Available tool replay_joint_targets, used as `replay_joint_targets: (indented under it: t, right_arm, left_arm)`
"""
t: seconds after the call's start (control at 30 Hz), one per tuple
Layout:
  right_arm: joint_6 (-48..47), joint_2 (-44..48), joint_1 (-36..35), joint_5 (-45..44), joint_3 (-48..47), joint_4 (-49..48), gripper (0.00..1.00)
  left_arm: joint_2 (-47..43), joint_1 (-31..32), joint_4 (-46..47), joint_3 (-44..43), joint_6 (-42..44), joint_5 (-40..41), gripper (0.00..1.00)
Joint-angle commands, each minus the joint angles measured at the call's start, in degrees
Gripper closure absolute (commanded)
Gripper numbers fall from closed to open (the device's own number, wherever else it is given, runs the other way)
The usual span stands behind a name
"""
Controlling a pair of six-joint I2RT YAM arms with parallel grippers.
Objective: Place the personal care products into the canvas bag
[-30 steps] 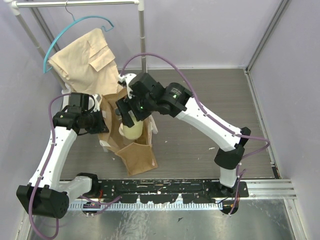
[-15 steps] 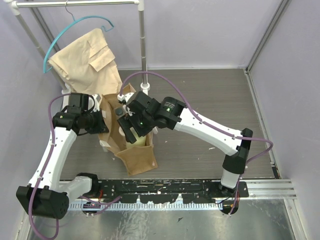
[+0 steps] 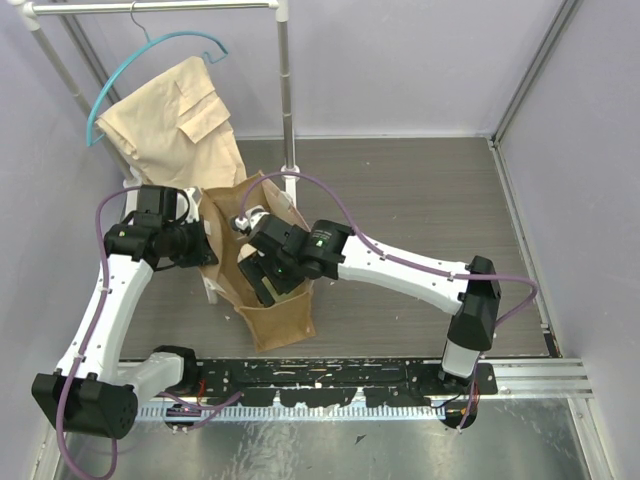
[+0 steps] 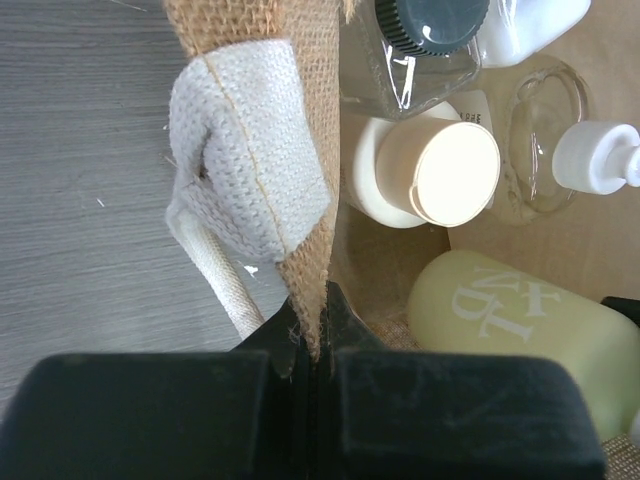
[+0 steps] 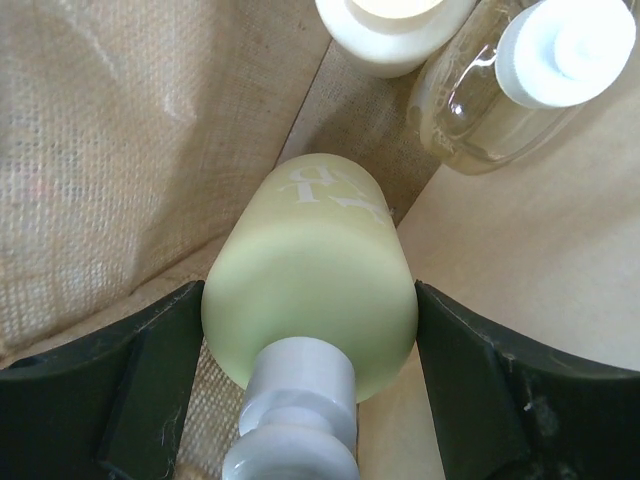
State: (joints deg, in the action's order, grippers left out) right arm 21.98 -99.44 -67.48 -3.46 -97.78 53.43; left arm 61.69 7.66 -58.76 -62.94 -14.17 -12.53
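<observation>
your left end effector is clamped tight on the rim of the canvas bag, which stands toward the left edge of the table. your right end effector is down inside the bag, fingers pressed to both sides of the yellow-green bottle. beside it in the bag sit the squat cream bottle, the amber bottle and the clear bottle.

The right end effector has sunk from above the tan-brown upright canvas bag into its mouth. Its yellow-green, white-topped plastic bottle went down with it.
</observation>
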Motion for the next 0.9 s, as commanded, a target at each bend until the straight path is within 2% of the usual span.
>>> replay_joint_targets:
  t: [0.0, 0.33, 0.57, 0.63, 0.87]
  right_arm:
    - [2.14, -0.99, -1.17, -1.53, 0.47, -5.54, 0.96]
    - [3.15, -8.53, -3.13, -3.16, 1.75, -5.90, 0.97]
    - [4.07, -10.27, -3.97, -3.74, 3.08, -5.35, 0.96]
    - [4.16, -10.49, -4.05, -3.87, 3.25, -4.76, 0.88]
    - [3.90, -7.85, -4.23, -5.12, 2.28, -4.30, 0.23]
  left_arm:
    - [0.21, 0.07, -1.24, -1.39, 0.28, 0.76, 1.00]
    - [0.43, 0.06, -1.55, -1.56, 0.71, 1.19, 1.00]
    - [0.68, 0.07, -1.53, -1.79, 0.81, 1.20, 1.00]
    - [0.67, 0.07, -1.54, -1.86, 0.79, 1.20, 1.00]
    - [0.53, 0.07, -1.73, -2.11, 0.60, 1.20, 1.00]
